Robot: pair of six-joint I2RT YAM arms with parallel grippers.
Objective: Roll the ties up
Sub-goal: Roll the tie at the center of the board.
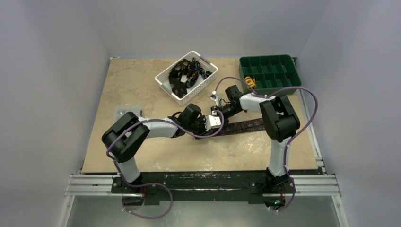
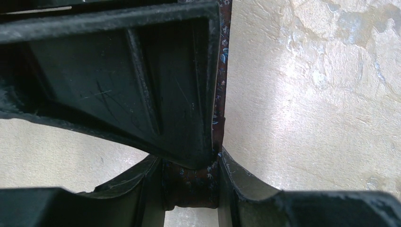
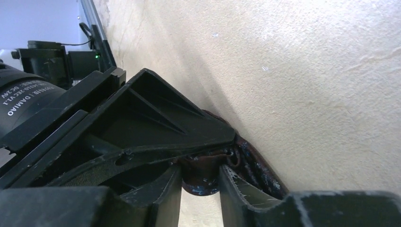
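The left gripper (image 2: 191,176) has its fingers narrowly parted and pinched on a fold of the tie (image 2: 222,71). The right gripper (image 3: 201,171) meets it tip to tip and clamps the same bunched end. The rest of the tie lies flat on the table (image 1: 142,85), running rightward. A black motor housing (image 3: 23,97) reads "DAMIAO" and "DC:24V".

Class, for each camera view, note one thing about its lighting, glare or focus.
Top external: even soft light, only faint shadows on the table, all sharp. Left wrist: table glares pale, the dark left fingers lose detail. Right wrist: right fingers blur and go black, tie is readable.
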